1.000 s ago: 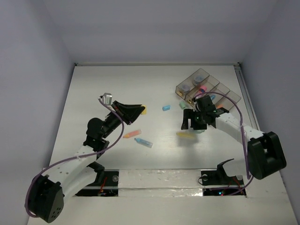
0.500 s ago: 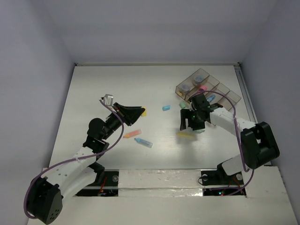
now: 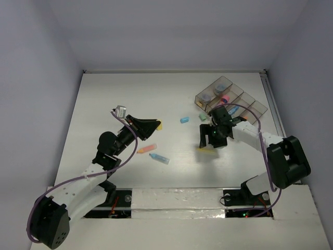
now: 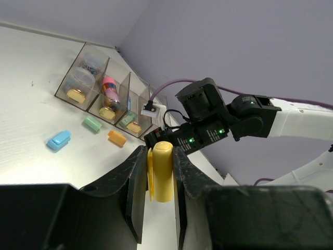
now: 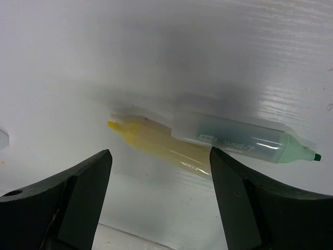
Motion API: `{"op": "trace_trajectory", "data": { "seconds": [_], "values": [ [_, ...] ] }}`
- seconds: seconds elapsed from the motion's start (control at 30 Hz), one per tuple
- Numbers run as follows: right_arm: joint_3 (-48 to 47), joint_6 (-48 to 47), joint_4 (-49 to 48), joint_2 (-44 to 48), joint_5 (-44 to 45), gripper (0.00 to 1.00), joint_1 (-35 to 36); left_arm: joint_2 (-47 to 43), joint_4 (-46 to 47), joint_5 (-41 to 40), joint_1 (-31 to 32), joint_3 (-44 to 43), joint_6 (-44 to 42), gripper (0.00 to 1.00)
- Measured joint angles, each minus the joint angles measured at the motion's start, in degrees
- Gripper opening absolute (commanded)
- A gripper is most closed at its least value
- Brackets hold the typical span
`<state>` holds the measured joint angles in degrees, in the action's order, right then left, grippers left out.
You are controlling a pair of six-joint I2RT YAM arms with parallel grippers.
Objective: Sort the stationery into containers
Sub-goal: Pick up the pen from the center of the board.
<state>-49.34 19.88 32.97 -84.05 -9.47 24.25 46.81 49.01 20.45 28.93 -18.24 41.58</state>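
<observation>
One white table (image 3: pixel 104 94), walls (image 3: pixel 166 36) perhaps lilac; left tool (image 4: pixel 158 156) clamps marker (image 4: pixel 162 179), right tool (image 5: pixel 159 156) open.

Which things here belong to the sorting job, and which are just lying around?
Job: divided tray; held yellow marker in the left jaws; lying yellow marker; pale green marker; small blue marker; orange marker.
Just there: purple cable; white table.

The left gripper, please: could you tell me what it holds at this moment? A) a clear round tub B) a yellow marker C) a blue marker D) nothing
B: in the left wrist view, the left gripper is shut on a stubby yellow marker.
</observation>
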Motion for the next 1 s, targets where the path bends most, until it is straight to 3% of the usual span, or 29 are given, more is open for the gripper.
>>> {"op": "trace_trajectory", "data": {
  "seconds": [0.23,0.57,1.0],
  "values": [
    [0.9,0.5,0.0,-0.7,-0.2,0.83,1.5,0.0,0.0,0.0,0.0,0.0,0.0,0.00],
    [2.6,4.9,0.0,-0.7,1.9,0.81,12.0,0.0,0.0,-0.1,0.0,0.0,0.0,0.00],
    [1.4,11.2,1.4,-3.0,16.7,0.63,15.2,-0.2,-0.1,-3.2,0.0,0.3,0.0,0.00]
  ]
}}
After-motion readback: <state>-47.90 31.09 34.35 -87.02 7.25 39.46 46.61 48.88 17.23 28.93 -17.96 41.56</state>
